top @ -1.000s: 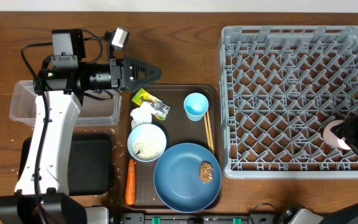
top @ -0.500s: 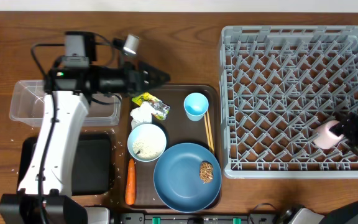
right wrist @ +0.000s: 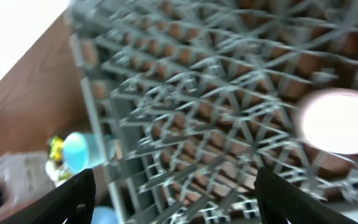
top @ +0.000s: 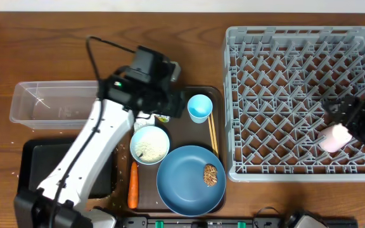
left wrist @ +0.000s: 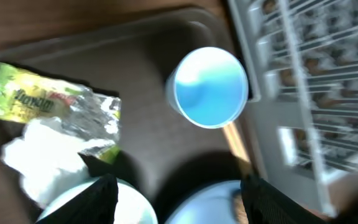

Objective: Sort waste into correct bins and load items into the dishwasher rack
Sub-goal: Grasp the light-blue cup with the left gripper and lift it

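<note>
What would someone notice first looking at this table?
The big grey dishwasher rack fills the right side, with a small white-pink cup inside near its right edge. Left of it, a round blue plate stands out on the dark tray, at its near end.

Right wrist view blurs the dishwasher rack [right wrist: 185,118].

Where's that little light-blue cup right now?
Seen from overhead, the light-blue cup stands upright in the brown tray, near its upper right corner, just left of the grey rack, chopsticks below it.
</note>
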Available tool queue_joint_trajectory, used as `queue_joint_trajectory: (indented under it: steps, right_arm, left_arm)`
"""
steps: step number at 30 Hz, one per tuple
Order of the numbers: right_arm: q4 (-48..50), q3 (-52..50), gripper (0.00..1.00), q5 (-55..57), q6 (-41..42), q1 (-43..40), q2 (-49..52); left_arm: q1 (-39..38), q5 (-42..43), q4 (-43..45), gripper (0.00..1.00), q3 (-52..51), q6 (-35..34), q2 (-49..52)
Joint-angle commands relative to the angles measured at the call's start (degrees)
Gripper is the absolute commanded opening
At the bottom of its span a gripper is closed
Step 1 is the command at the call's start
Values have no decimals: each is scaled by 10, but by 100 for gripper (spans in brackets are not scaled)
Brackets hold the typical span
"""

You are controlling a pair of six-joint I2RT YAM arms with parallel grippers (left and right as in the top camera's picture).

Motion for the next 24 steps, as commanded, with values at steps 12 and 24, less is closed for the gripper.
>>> queue_joint_trajectory:
  steps: [12,24]
  right_arm:
    - [-7,8,75,-11,-11,69,-15]
    - [-23,7,76,4,-11,69,-15]
  left_arm:
    - [-53,-84,108,64,-11,9,165]
    - [-53,-78,123,6,-11,0,246]
